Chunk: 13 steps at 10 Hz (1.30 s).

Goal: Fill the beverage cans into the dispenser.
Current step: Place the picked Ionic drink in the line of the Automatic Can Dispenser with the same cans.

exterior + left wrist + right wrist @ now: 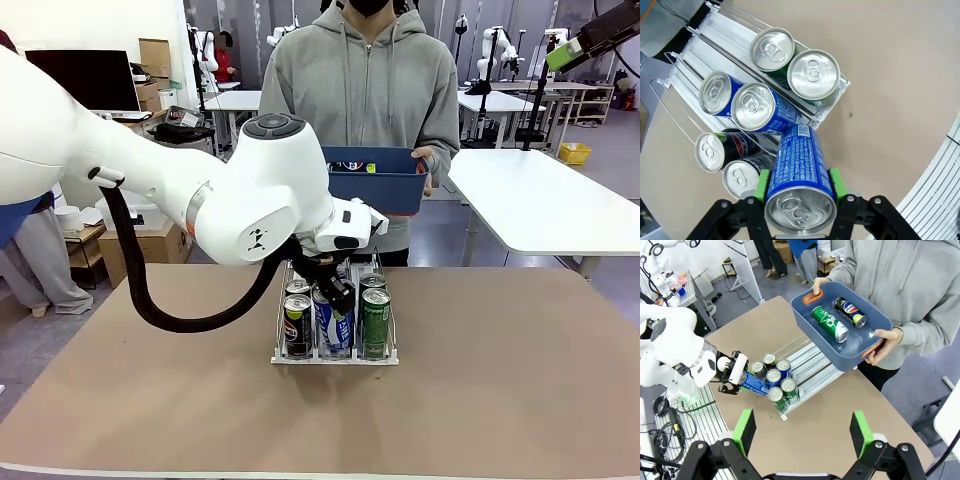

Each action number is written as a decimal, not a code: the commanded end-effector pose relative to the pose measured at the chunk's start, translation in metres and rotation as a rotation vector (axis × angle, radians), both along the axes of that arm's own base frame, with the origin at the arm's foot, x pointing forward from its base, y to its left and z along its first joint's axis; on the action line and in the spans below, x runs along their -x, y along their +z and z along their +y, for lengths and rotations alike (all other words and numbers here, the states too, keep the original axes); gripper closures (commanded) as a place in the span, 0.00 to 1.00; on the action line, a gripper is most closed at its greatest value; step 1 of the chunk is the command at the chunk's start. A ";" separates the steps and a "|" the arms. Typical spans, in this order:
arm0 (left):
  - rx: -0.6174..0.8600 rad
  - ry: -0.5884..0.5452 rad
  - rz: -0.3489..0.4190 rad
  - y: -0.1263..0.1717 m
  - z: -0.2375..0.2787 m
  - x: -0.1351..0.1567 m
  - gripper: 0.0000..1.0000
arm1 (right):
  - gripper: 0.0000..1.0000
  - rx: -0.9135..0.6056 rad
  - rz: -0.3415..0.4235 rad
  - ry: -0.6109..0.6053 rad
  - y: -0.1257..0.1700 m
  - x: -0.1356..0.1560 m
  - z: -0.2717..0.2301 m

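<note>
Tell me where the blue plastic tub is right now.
The blue plastic tub is held in both the person's hands at the table's far side, above the dispenser's back end, with a green and a black can inside.

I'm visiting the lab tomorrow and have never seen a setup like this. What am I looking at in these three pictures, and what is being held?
These are two white robot arms at a brown table. The front view looks across it at a person holding a blue tub with a green can and a black can lying inside. The other two pictures come from cameras on each arm's wrist.

On the table stands the dispenser, a low three-lane rack with six cans standing in it. The left pincer is shut on a blue can, tilted over the rack's front end. The right pincer, with its green pads, hangs open high above the table, holding nothing.
</note>
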State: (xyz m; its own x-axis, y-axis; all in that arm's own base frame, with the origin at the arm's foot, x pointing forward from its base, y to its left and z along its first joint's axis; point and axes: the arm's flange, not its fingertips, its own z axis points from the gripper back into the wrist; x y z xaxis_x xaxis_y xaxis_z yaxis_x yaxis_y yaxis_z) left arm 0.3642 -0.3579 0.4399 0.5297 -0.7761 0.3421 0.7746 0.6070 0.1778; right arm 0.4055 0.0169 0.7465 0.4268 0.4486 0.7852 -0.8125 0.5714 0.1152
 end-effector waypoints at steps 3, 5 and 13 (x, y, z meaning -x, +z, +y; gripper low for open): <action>0.007 0.076 -0.066 -0.011 -0.010 -0.041 0.43 | 0.00 -0.001 0.001 -0.001 0.000 0.000 0.000; 0.023 0.115 -0.084 -0.014 -0.012 -0.050 0.43 | 0.00 -0.001 0.001 -0.001 0.000 0.000 0.000; -0.001 0.093 0.024 -0.041 -0.016 -0.058 0.43 | 0.00 -0.001 0.001 -0.001 0.000 0.000 0.000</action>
State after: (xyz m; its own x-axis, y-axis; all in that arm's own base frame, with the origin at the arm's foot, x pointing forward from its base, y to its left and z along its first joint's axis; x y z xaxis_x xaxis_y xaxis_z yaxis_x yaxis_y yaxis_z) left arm 0.4117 -0.3739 0.3925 0.6289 -0.7097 0.3177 0.7055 0.6925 0.1504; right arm 0.4055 0.0169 0.7465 0.4267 0.4486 0.7853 -0.8126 0.5714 0.1151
